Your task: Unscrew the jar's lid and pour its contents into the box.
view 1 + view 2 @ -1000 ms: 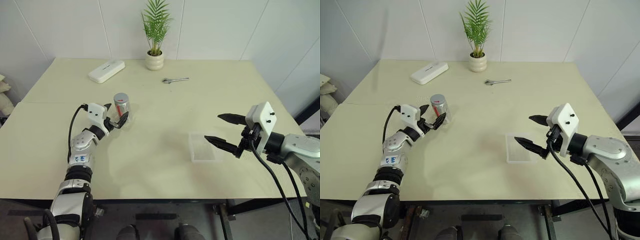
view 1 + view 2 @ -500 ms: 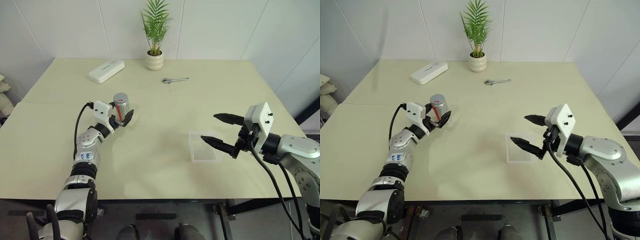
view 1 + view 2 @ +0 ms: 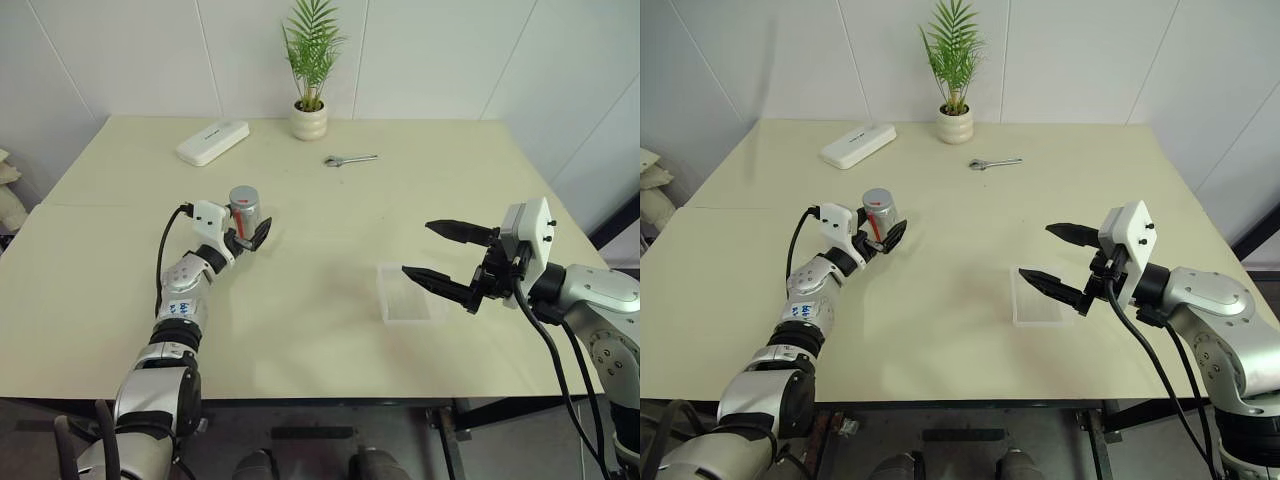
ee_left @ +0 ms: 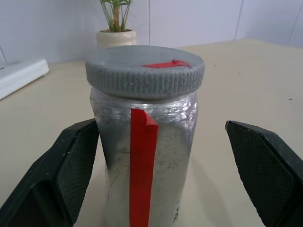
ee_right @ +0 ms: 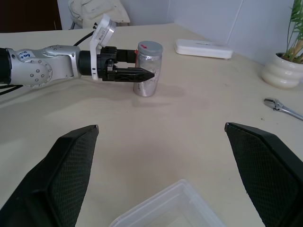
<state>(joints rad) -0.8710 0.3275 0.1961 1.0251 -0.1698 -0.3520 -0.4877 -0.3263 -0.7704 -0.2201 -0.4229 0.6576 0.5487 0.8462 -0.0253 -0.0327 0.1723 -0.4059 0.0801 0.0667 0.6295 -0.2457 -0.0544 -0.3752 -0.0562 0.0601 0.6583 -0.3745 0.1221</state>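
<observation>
From the head we look forward and down over the whole table (image 3: 330, 330), the two eye views showing the same scene, one set slightly aside of the other. Our left wrist camera sits low and very near the jar (image 4: 144, 156), facing along the fingers toward the plant pot (image 4: 116, 39) and wall. Our right wrist camera looks level across the table from farther off, over the box (image 5: 165, 208). Both wrist views share the jar, the pot and the white case (image 5: 203, 48).
</observation>
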